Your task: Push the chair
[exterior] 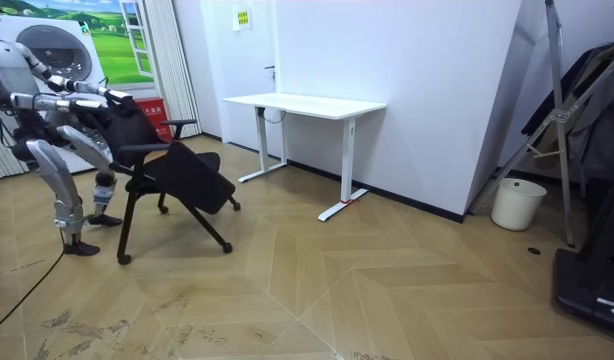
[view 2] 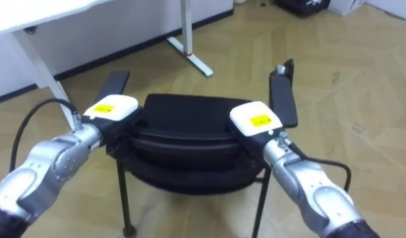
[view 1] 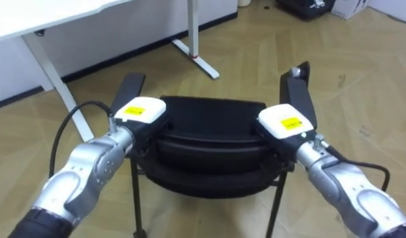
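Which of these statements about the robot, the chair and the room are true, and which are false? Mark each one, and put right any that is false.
1. The left hand and the right hand are at the top corners of the chair backrest. True.
2. The chair is tucked under the white desk. False: it stands on the wooden floor, apart from the desk.
3. The robot stands behind the chair, with the desk beyond it. True.
4. A white bucket stands under the desk. False: it stands by the wall at the room view's right, away from the desk.
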You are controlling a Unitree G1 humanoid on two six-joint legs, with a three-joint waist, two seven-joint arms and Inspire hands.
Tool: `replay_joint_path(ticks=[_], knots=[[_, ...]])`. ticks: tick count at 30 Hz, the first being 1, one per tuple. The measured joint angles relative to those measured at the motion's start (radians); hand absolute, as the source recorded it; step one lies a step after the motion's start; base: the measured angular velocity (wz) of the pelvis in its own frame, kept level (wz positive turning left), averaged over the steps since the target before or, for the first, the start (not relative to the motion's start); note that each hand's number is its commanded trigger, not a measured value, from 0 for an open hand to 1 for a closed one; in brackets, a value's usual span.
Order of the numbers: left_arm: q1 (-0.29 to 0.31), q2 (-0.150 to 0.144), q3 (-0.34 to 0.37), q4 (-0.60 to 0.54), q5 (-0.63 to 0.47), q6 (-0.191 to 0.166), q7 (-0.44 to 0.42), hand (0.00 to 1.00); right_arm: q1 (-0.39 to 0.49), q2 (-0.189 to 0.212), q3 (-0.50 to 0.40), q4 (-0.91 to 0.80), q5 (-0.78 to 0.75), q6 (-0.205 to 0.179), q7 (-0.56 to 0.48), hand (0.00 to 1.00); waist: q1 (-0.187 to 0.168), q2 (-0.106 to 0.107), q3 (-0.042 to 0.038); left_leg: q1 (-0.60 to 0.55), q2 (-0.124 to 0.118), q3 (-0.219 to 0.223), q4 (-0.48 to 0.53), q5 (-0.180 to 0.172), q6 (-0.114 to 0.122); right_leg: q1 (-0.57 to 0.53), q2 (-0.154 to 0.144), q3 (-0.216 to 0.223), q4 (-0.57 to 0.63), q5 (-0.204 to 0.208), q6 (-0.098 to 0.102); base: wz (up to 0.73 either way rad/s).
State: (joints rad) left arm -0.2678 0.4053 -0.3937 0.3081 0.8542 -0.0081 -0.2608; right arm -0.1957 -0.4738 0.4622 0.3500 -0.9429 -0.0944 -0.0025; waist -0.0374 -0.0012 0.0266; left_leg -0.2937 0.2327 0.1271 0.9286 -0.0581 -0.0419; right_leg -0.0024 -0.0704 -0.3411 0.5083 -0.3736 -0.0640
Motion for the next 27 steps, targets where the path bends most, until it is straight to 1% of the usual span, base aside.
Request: replay_joint_path(ticks=[1, 2, 3, 4, 5, 6, 7, 8, 9, 10, 11, 12, 13, 14, 15, 16, 17, 18, 19, 20, 21, 22, 23, 24, 25, 26, 27], knots=[[0.003, -0.002, -0.005, 0.013, -0.008, -0.001, 0.013, 1.00, 0.001, -0.001, 0.005, 0.004, 0.000, -0.001, -0.014, 1.00, 0.008, -0.009, 0.0042, -0.039, 0.006, 0.003, 0.050, 0.073, 0.011, 0.004, -0.004, 0.005, 0.012, -0.009, -0.010, 0.04], [0.003, -0.002, -0.009, 0.019, -0.018, -0.003, 0.017, 1.00, 0.001, -0.010, 0.010, 0.003, 0.000, -0.008, -0.030, 1.00, 0.007, -0.006, 0.0022, -0.078, 0.005, 0.003, 0.075, 0.094, 0.012, 0.004, -0.006, 0.003, 0.023, -0.016, -0.021, 0.09], [-0.001, -0.002, -0.013, 0.022, -0.023, -0.004, 0.020, 1.00, -0.002, -0.016, 0.011, 0.003, -0.001, -0.012, -0.037, 1.00, 0.002, -0.001, 0.0024, -0.098, -0.003, 0.006, 0.076, 0.088, 0.019, 0.002, -0.007, -0.004, 0.027, -0.015, -0.031, 0.18], [-0.004, -0.002, -0.019, 0.029, -0.040, -0.004, 0.035, 1.00, -0.012, -0.027, 0.019, 0.007, -0.001, -0.013, -0.053, 1.00, -0.009, 0.005, 0.0028, -0.133, -0.010, 0.034, 0.061, 0.062, 0.031, -0.002, -0.005, -0.018, 0.036, -0.017, -0.034, 0.15], [-0.004, -0.002, -0.027, 0.034, -0.041, -0.005, 0.049, 1.00, -0.015, -0.032, 0.021, 0.014, -0.002, -0.014, -0.069, 1.00, -0.005, 0.010, 0.0045, -0.151, -0.022, 0.073, 0.012, 0.053, 0.032, -0.012, -0.008, -0.021, 0.051, -0.028, -0.033, 0.06], [-0.004, -0.002, -0.030, 0.036, -0.047, -0.006, 0.057, 1.00, -0.020, -0.038, 0.027, 0.019, -0.002, -0.017, -0.078, 1.00, -0.001, 0.009, 0.0043, -0.152, -0.034, 0.090, -0.027, 0.051, 0.028, -0.014, -0.008, -0.020, 0.059, -0.034, -0.033, -0.11], [-0.008, 0.000, -0.037, 0.037, -0.062, -0.009, 0.070, 1.00, -0.022, -0.049, 0.028, 0.026, 0.002, -0.027, -0.096, 1.00, 0.010, 0.010, 0.0027, -0.150, -0.062, 0.096, -0.121, 0.049, 0.026, -0.019, -0.009, -0.022, 0.073, -0.052, -0.028, -0.21], [-0.012, 0.011, -0.044, 0.033, -0.069, -0.016, 0.082, 1.00, -0.022, -0.051, 0.028, 0.028, 0.003, -0.028, -0.112, 1.00, 0.019, 0.012, 0.0033, -0.149, -0.082, 0.099, -0.209, 0.050, 0.026, -0.026, -0.004, -0.022, 0.083, -0.065, -0.034, -0.16], [-0.013, 0.016, -0.044, 0.030, -0.070, -0.021, 0.086, 1.00, -0.023, -0.050, 0.027, 0.029, 0.003, -0.029, -0.121, 1.00, 0.019, 0.013, 0.0036, -0.149, -0.088, 0.101, -0.249, 0.050, 0.026, -0.028, 0.000, -0.022, 0.083, -0.068, -0.034, -0.10], [-0.014, 0.024, -0.045, 0.028, -0.070, -0.027, 0.099, 1.00, -0.025, -0.048, 0.028, 0.032, 0.003, -0.029, -0.134, 1.00, 0.022, 0.013, 0.0021, -0.148, -0.091, 0.119, -0.309, 0.050, 0.026, -0.031, 0.005, -0.023, 0.083, -0.073, -0.032, 0.00], [-0.019, 0.031, -0.046, 0.028, -0.070, -0.033, 0.108, 1.00, -0.030, -0.044, 0.028, 0.037, 0.002, -0.029, -0.148, 1.00, 0.027, 0.013, 0.0023, -0.148, -0.091, 0.136, -0.339, 0.049, 0.027, -0.032, 0.007, -0.019, 0.083, -0.079, -0.027, -0.05], [-0.021, 0.033, -0.046, 0.029, -0.070, -0.035, 0.113, 1.00, -0.032, -0.042, 0.028, 0.039, -0.002, -0.030, -0.155, 1.00, 0.024, 0.012, 0.0017, -0.147, -0.091, 0.141, -0.349, 0.047, 0.030, -0.033, 0.006, -0.017, 0.084, -0.083, -0.024, -0.03], [-0.028, 0.036, -0.048, 0.028, -0.068, -0.035, 0.121, 1.00, -0.037, -0.042, 0.027, 0.043, -0.005, -0.030, -0.172, 1.00, 0.022, 0.013, 0.0015, -0.147, -0.093, 0.143, -0.358, 0.035, 0.048, -0.035, 0.004, -0.012, 0.086, -0.092, -0.015, -0.06], [-0.042, 0.039, -0.049, 0.031, -0.067, -0.037, 0.124, 1.00, -0.043, -0.043, 0.026, 0.044, -0.004, -0.030, -0.185, 1.00, 0.030, 0.012, 0.0013, -0.139, -0.093, 0.143, -0.360, 0.027, 0.055, -0.040, 0.001, 0.005, 0.095, -0.103, -0.004, -0.15], [-0.048, 0.040, -0.049, 0.034, -0.068, -0.038, 0.125, 1.00, -0.048, -0.043, 0.027, 0.048, -0.004, -0.030, -0.190, 1.00, 0.039, 0.009, 0.0005, -0.129, -0.093, 0.147, -0.363, 0.017, 0.055, -0.044, -0.003, 0.019, 0.106, -0.111, 0.001, -0.41], [-0.056, 0.040, -0.053, 0.041, -0.068, -0.038, 0.133, 1.00, -0.062, -0.040, 0.034, 0.062, -0.001, -0.029, -0.200, 1.00, 0.053, 0.004, -0.0024, -0.100, -0.091, 0.148, -0.365, -0.009, 0.053, -0.046, -0.019, 0.033, 0.130, -0.126, 0.001, -0.46], [-0.076, 0.045, -0.061, 0.056, -0.073, -0.045, 0.142, 1.00, -0.071, -0.030, 0.038, 0.074, 0.001, -0.023, -0.210, 1.00, 0.054, -0.016, -0.0003, -0.088, -0.110, 0.160, -0.347, -0.057, 0.085, -0.049, -0.052, 0.040, 0.170, -0.139, 0.012, -0.34], [-0.091, 0.046, -0.066, 0.069, -0.077, -0.049, 0.147, 1.00, -0.076, -0.030, 0.039, 0.076, 0.004, -0.018, -0.215, 1.00, 0.053, -0.023, -0.0024, -0.086, -0.116, 0.172, -0.328, -0.081, 0.101, -0.054, -0.072, 0.035, 0.197, -0.149, 0.025, -0.15], [-0.124, 0.041, -0.072, 0.103, -0.079, -0.061, 0.163, 1.00, -0.104, -0.035, 0.044, 0.088, 0.013, -0.013, -0.216, 1.00, 0.055, -0.028, -0.0025, -0.093, -0.136, 0.175, -0.280, -0.135, 0.116, -0.089, -0.113, 0.024, 0.311, -0.158, 0.045, -0.28], [-0.158, 0.035, -0.071, 0.136, -0.079, -0.064, 0.179, 1.00, -0.146, -0.031, 0.051, 0.118, 0.016, -0.008, -0.217, 1.00, 0.059, -0.023, 0.0106, -0.100, -0.144, 0.170, -0.235, -0.168, 0.129, -0.167, -0.161, 0.015, 0.484, -0.095, 0.067, -0.35], [-0.176, 0.027, -0.072, 0.152, -0.079, -0.065, 0.184, 1.00, -0.167, -0.026, 0.052, 0.132, 0.016, -0.004, -0.218, 1.00, 0.062, -0.017, 0.0133, -0.104, -0.143, 0.166, -0.216, -0.182, 0.133, -0.202, -0.179, 0.022, 0.557, -0.044, 0.068, -0.35], [-0.193, 0.011, -0.072, 0.196, -0.077, -0.066, 0.191, 1.00, -0.176, -0.016, 0.055, 0.166, 0.014, -0.003, -0.231, 1.00, 0.063, -0.009, 0.0133, -0.103, -0.144, 0.155, -0.195, -0.205, 0.138, -0.260, -0.199, 0.045, 0.663, 0.068, 0.073, -0.07], [-0.210, 0.008, -0.081, 0.206, -0.076, -0.066, 0.196, 1.00, -0.182, -0.003, 0.053, 0.186, 0.014, -0.003, -0.244, 1.00, 0.051, 0.004, 0.0142, -0.097, -0.145, 0.134, -0.186, -0.223, 0.142, -0.294, -0.208, 0.046, 0.717, 0.152, 0.078, 0.00], [-0.214, 0.015, -0.084, 0.202, -0.078, -0.067, 0.201, 1.00, -0.182, -0.001, 0.054, 0.189, 0.018, -0.003, -0.250, 1.00, 0.044, 0.006, 0.0137, -0.099, -0.146, 0.121, -0.182, -0.229, 0.143, -0.308, -0.208, 0.047, 0.733, 0.169, 0.083, 0.08], [-0.224, 0.019, -0.095, 0.201, -0.080, -0.072, 0.208, 1.00, -0.189, -0.001, 0.056, 0.191, 0.026, -0.003, -0.258, 1.00, 0.045, 0.011, 0.0155, -0.104, -0.149, 0.101, -0.177, -0.238, 0.145, -0.348, -0.203, 0.054, 0.745, 0.153, 0.100, 0.00], [-0.238, 0.026, -0.099, 0.213, -0.082, -0.073, 0.211, 1.00, -0.199, 0.000, 0.060, 0.196, 0.029, -0.002, -0.259, 1.00, 0.043, 0.022, 0.0224, -0.104, -0.161, 0.072, -0.177, -0.241, 0.145, -0.388, -0.200, 0.053, 0.726, 0.118, 0.114, -0.06], [-0.243, 0.023, -0.102, 0.223, -0.086, -0.073, 0.213, 1.00, -0.204, 0.000, 0.067, 0.198, 0.029, 0.002, -0.261, 1.00, 0.040, 0.028, 0.0242, -0.102, -0.161, 0.060, -0.178, -0.244, 0.144, -0.403, -0.197, 0.048, 0.703, 0.102, 0.115, 0.00]])
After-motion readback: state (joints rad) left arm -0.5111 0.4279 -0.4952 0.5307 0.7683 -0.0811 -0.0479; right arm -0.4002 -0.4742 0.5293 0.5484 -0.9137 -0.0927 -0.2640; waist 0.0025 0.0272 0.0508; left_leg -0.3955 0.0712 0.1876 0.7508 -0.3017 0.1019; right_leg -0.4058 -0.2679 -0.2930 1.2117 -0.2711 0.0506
